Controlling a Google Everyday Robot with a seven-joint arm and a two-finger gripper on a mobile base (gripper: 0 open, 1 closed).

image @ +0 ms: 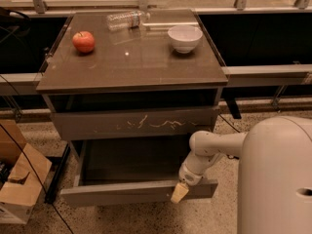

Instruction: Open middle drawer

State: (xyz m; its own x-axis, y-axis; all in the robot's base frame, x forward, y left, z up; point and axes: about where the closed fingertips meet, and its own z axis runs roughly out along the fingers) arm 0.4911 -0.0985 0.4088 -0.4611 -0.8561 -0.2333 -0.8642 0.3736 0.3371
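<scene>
Hand (179,193) sits against the pulled-out middle drawer's (122,194) front, right side.

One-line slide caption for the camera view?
Robot gripper at the front edge of the pulled-out middle drawer; apple, bottle and bowl sit on the cabinet top.

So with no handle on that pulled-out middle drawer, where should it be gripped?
Grip the middle drawer by the top lip of its front panel, from above and in front: the face is flat and handle-less, but it stands pulled out, leaving that lip exposed. The hand sits at the panel's right end.
</scene>
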